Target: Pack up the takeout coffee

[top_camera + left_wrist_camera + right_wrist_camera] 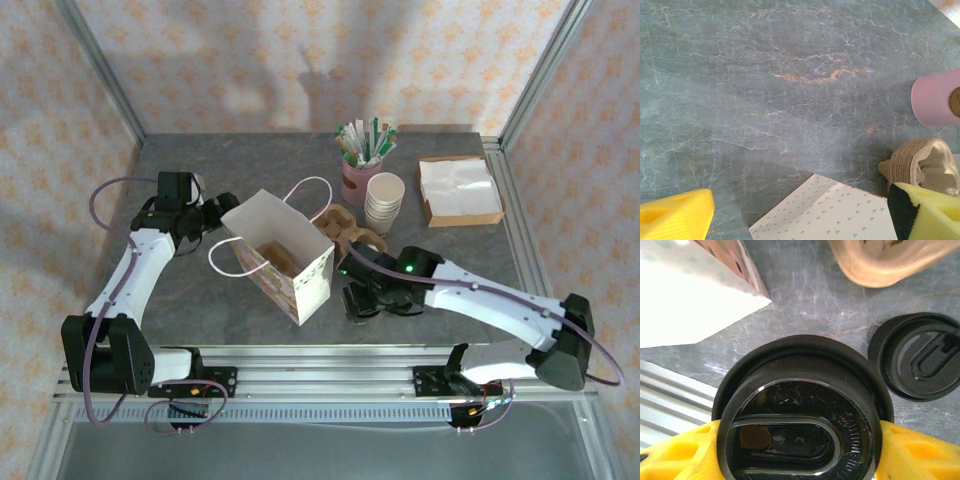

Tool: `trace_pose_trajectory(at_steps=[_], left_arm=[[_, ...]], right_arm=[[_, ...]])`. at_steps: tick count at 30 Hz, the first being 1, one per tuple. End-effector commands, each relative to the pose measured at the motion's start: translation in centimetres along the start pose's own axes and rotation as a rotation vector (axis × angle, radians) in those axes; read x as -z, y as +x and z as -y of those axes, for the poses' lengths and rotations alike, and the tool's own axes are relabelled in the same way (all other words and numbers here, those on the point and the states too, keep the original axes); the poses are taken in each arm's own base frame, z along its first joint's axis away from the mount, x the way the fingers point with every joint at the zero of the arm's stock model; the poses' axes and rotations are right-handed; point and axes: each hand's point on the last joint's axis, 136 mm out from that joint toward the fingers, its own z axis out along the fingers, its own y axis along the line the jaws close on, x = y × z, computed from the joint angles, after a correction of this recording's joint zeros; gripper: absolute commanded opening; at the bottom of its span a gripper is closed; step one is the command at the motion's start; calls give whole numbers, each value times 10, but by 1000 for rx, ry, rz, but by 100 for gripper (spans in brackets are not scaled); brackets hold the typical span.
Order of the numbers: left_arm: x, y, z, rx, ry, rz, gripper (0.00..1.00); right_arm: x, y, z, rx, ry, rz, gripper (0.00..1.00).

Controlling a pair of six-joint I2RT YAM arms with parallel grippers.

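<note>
Right gripper [799, 452] straddles the takeout coffee [800, 410].
I can't tell if the pads [920, 450] press it; it stands at the paper bag's [280, 255] 5 o'clock. Left gripper [805, 215] gapes wide at 10 o'clock.

left gripper [213, 212] gapes wide, arm outstretched; right gripper [362, 300] closing on the takeout coffee [800, 425].

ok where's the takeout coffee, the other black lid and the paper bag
takeout coffee [800, 435]: right wrist view, dome lid top
other black lid [920, 357]: right wrist view, right edge
paper bag [316, 281]: top view, patterned side wall
</note>
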Motion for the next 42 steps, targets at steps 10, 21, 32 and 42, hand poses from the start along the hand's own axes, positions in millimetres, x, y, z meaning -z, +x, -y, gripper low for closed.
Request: trace_pose_trajectory(at_steps=[10, 21, 32, 42], left_arm=[[9, -2, 0, -16, -1, 20, 91], [8, -2, -1, -15, -6, 18, 91], [8, -2, -1, -16, -8, 19, 91], [9, -2, -1, -17, -5, 19, 91]], right_arm=[[119, -38, 42, -80, 43, 321, 61], [202, -79, 28, -24, -58, 516, 61], [216, -118, -28, 109, -158, 502, 62], [216, -131, -65, 161, -259, 459, 61]])
